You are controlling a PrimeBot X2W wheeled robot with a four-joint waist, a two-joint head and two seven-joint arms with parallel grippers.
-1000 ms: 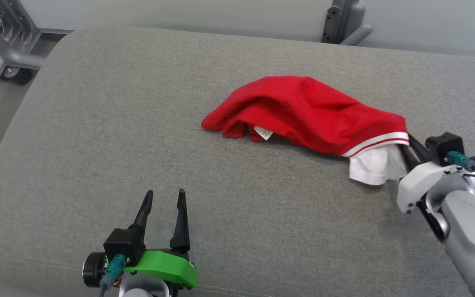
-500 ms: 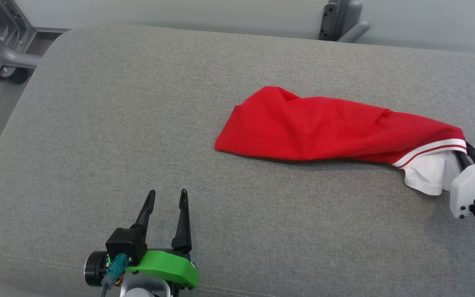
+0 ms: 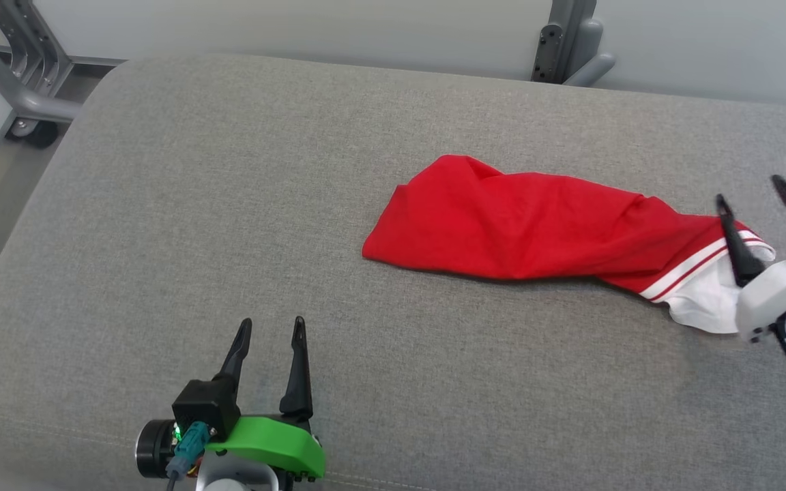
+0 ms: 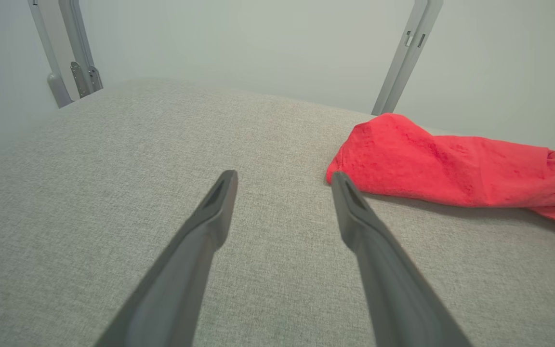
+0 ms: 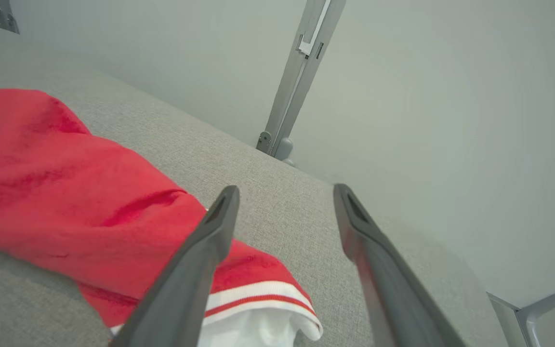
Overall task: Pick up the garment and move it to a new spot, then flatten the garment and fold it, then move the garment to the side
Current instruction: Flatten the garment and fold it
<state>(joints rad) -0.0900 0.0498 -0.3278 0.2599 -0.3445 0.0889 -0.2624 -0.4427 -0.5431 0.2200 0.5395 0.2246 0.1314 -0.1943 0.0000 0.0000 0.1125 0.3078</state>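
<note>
Right gripper (image 3: 748,189), newly wide open and empty, just over the white-trimmed end of the garment (image 3: 522,218)

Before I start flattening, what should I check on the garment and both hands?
1. The garment rests on the cushion: ok.
2. The garment lies flat: not ok, bunched lengthwise.
3. The right hand is open, holding nothing: ok.
4. The right hand is clear of the striped hem: cannot tell.
5. The left hand is open, apart from the garment: ok.
</note>
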